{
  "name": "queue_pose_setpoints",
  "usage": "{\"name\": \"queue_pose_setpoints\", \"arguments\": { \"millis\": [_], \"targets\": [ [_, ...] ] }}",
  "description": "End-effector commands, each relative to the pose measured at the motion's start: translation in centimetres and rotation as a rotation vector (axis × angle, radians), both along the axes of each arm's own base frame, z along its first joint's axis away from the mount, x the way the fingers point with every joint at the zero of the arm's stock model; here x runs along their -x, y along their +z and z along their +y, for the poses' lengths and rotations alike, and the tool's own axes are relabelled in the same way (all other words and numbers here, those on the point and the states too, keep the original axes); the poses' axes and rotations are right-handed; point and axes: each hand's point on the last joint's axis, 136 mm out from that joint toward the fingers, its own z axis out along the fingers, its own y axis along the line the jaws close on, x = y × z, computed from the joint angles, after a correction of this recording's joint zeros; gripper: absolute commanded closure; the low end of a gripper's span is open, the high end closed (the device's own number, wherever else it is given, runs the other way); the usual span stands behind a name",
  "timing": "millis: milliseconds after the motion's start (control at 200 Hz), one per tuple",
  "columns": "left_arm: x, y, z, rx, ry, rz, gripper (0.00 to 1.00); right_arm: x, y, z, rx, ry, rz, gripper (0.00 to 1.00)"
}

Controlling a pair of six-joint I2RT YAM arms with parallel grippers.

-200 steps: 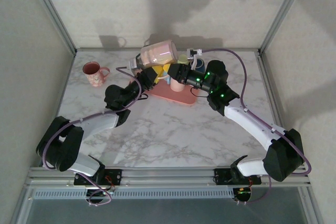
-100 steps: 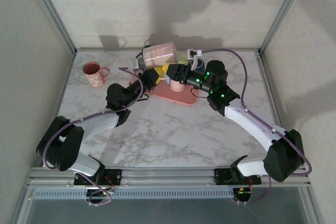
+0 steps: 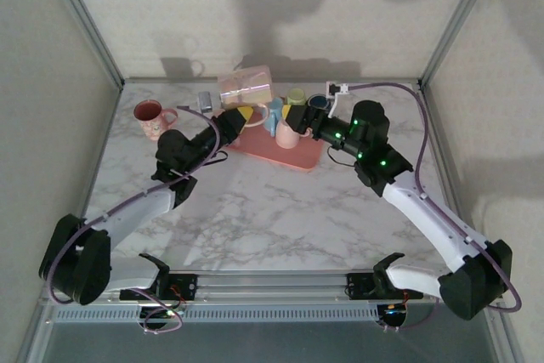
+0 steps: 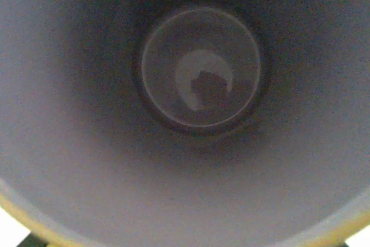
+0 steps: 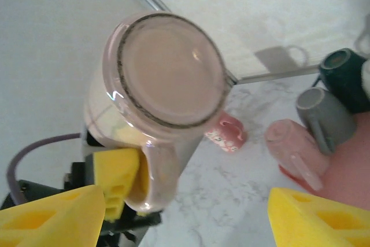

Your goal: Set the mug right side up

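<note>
The glossy pale-pink ceramic mug (image 3: 246,87) is held sideways aloft at twelve o'clock, its smooth round base exposed, grasped by the left gripper (image 3: 233,116). The right gripper (image 3: 295,114), closed earlier, is now released and drawn back.

Mug (image 5: 162,79) pale glossy pink, dim grey inside. Small mug (image 3: 151,118) dark pink, white floral print. Tray (image 3: 293,159) salmon pink. Desk (image 3: 280,210) white marble, grey veins. Right gripper (image 5: 186,192) yellow-tipped. Teal mug (image 5: 347,76), grey mug (image 5: 324,117). Arms (image 3: 425,210) white and black.

Marble table (image 3: 280,210): pink tray (image 3: 293,157) upper centre; red patterned mug (image 3: 151,118) upright, upper left; small grey left wrist camera above the table.
</note>
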Motion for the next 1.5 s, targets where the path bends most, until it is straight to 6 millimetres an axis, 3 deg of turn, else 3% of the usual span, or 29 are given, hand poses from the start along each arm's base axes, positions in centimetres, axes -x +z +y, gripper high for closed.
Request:
{"name": "queue_pose_setpoints", "arguments": {
  "millis": [0,185,426,731,1046,1307,1492],
  "targets": [
    [0.3,3.0,1.5,-0.111,0.097,-0.121,1.0,-0.3,-2.2,-1.9,0.145,-0.073,0.002,0.25],
    [-0.9,1.1,3.1,-0.359,0.23,-0.058,1.0,-0.2,-4.0,-2.6,0.264,-0.074,0.027,0.26],
    [-2.0,-1.7,5.6,-0.601,0.353,0.043,1.0,0.5,-5.4,-1.8,0.35,0.015,0.023,0.27],
    [-3.8,-7.1,10.4,-0.856,0.567,0.278,1.0,-0.1,-6.7,-1.4,0.392,0.033,0.058,0.26],
    [-4.8,-11.7,15.2,-1.051,0.742,0.461,1.0,-0.6,-8.3,-1.0,0.423,0.052,0.097,0.25],
    [-6.5,-13.8,19.0,-1.112,0.816,0.516,1.0,-1.1,-9.2,-0.7,0.447,0.066,0.128,0.25],
    [-7.9,-15.1,19.7,-1.153,0.796,0.501,1.0,-1.5,-9.8,-0.6,0.466,0.061,0.152,0.26]
  ]
}}
